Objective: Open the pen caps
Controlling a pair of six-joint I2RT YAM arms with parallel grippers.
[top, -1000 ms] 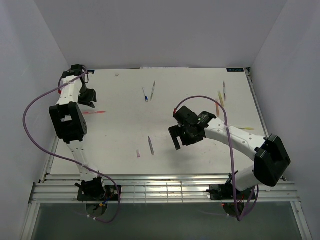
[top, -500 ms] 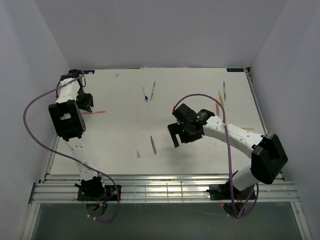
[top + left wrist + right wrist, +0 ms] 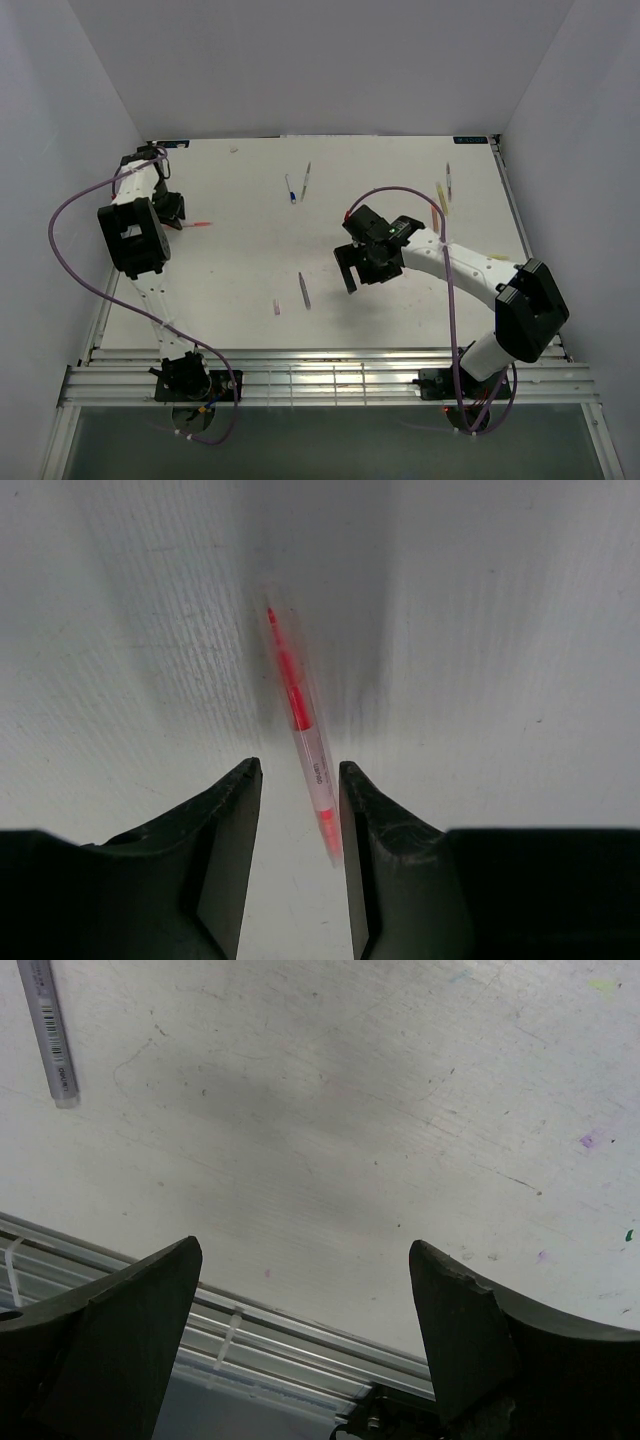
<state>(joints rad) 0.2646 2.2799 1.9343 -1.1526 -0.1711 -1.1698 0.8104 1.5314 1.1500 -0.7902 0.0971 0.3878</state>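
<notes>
White scuffed table [image 3: 380,185], pale walls [image 3: 320,60]. L hand [image 3: 298,768] slightly spread round red pen [image 3: 295,695]; R hand [image 3: 302,1250] spread wide.

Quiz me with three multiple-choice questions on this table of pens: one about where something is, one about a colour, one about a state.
1. Where is the pen nearest the left gripper?
A. lifted in the air
B. flat on the table, its end between the fingers
C. standing upright

2. What colour is that pen?
A. blue
B. red
C. green

3. How is the right gripper?
A. shut on a pen
B. shut, empty
C. open, empty

Answers: 1 B, the left wrist view shows it lying between the fingers. 2 B, its core is red. 3 C, its fingers stand wide apart over bare table.
</notes>
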